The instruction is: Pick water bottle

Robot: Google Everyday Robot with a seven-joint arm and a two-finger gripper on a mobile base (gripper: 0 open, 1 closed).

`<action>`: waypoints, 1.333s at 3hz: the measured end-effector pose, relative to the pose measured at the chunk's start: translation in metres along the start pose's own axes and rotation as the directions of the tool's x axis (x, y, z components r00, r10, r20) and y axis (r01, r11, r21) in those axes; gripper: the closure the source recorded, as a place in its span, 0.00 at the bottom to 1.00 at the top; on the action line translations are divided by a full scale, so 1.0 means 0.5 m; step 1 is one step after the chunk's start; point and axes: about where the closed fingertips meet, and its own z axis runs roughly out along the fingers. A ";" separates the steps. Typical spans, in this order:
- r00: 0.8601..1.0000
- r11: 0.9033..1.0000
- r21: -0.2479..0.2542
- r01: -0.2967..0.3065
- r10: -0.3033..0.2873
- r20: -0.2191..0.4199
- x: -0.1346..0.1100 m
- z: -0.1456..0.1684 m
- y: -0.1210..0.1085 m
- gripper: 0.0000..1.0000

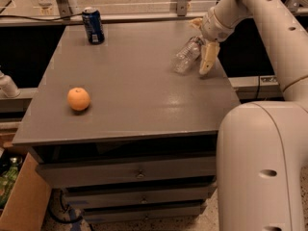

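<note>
Items I see from my console:

1. Small clear, crinkled plastic water bottle (186, 57). It lies on its side on the far right part of the top. Its long axis runs on a diagonal: the base end points left and toward the near edge, and the neck end points right and toward the far edge, up to the claw.

2. Two-finger cream gripper (201, 41), at the neck end of item 1, close to the right edge of the top. Its fingers (208, 59) stand spread wide, 1 on the far side of the neck and 1 on the near side hanging down to the top. I see no squeeze on the plastic.

3. Brown cardboard box (19, 201), on the floor at the lower left, beside the cabinet.

4. Grey flat-topped cabinet (144, 85), with 3 drawers (139, 174) stacked in its front. The top has a dull sheen.

5. Round orange fruit (78, 99), on the left part of the top, well apart from item 1.

6. Blue soda can (93, 25), upright at the far left corner.

7. Grey metal rail (144, 17), along the back of the cabinet, with dark space below it.

8. White jointed arm (262, 18), reaching in from the upper right.

9. White rounded base (262, 167), at the near right.

10. Speckled floor (209, 221).

Look of item 1: see-through, dented walls, and a pale band near the neck. I cannot make out the cap.
</note>
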 end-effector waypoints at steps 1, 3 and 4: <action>1.000 0.999 -0.032 0.002 -0.002 -0.001 -0.004 0.020 0.003 0.00; 1.000 0.998 -0.061 -0.004 0.004 0.008 -0.010 0.036 0.009 0.41; 1.000 0.998 -0.060 -0.004 0.004 0.008 -0.011 0.032 0.007 0.65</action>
